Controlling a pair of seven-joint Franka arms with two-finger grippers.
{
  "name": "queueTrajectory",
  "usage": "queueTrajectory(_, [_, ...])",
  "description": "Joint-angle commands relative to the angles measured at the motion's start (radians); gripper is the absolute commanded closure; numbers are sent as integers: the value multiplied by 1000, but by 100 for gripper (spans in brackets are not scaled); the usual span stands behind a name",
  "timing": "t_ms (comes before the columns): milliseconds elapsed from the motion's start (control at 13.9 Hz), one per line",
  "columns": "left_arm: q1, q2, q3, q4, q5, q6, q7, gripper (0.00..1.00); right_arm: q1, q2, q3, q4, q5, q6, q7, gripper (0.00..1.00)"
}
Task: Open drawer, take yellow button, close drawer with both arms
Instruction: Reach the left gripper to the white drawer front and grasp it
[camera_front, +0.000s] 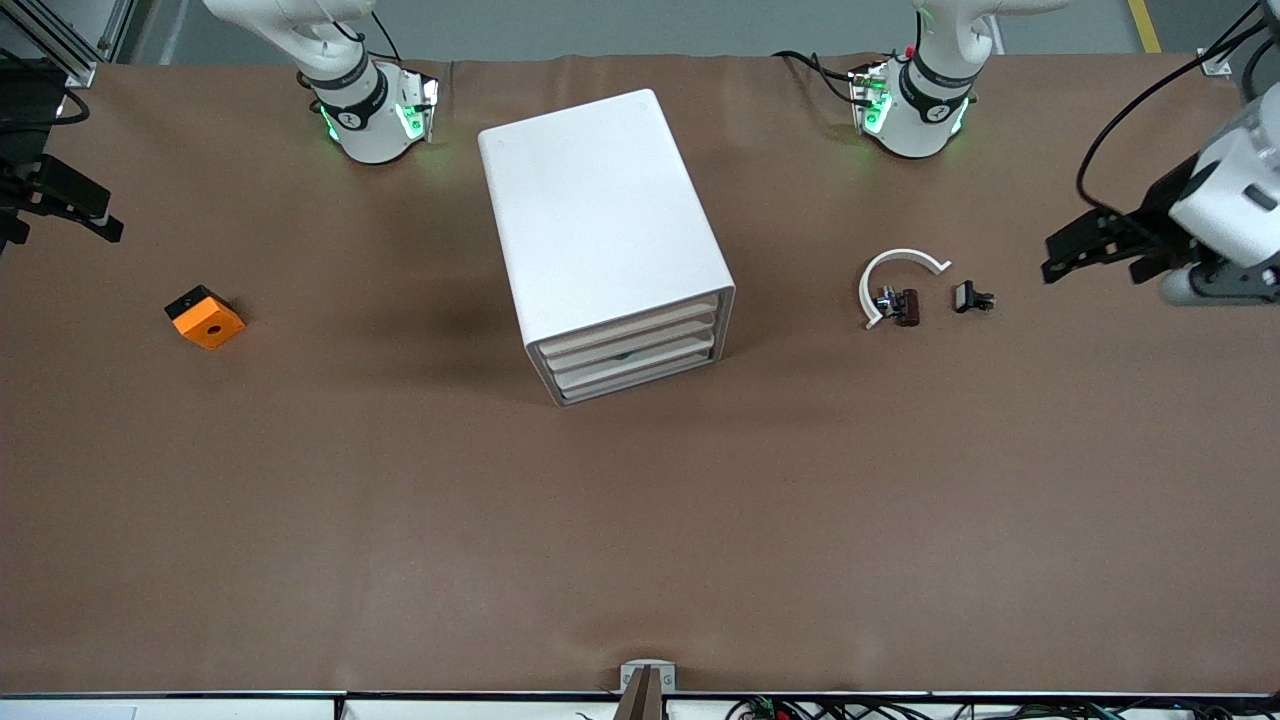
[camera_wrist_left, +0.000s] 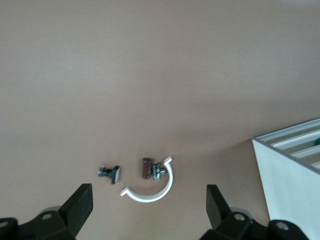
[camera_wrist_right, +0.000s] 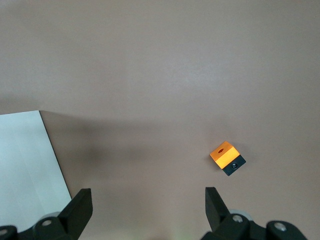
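Your cabinet (camera_front: 605, 240) sits mid-table, top drawer (camera_front: 630, 325) shut; button just visible. Left gripper (camera_front: 1095, 250) hangs with fingers apart over the left arm's end, near a white C-shaped clip (camera_front: 893, 280) and a small black part (camera_front: 972, 297). Right gripper (camera_front: 60, 205) also spread, near the orange block (camera_front: 205, 317).
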Motion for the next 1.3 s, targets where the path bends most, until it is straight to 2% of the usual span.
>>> queueTrajectory(0, [-57,81,-7,46,-18,37,19,0,5,8,-2,21,-14,-12,11,0])
queueTrajectory(288, [-86,231,-8,112,-159,102,37,0,5,8,-2,21,-14,-10,11,0])
queueTrajectory(432, [-111,300,-13,148,-191,105,34,0,5,8,-2,23,-14,-10,11,0])
queueTrajectory(577, [-120,350,-13,152,-321,123,-22,0,5,9,-2,23,-14,-10,11,0])
queueTrajectory(721, [-126,396,-12,155,-494,132,-256,0,5,8,-2,21,-14,-10,11,0])
queueTrajectory(1081, [-143,498,-12,155,-855,313,-836,0,5,8,-2,23,-14,-10,11,0])
queueTrajectory(1225, [-146,532,-13,157,-915,368,-1037,0,5,8,-2,23,-14,-10,11,0])
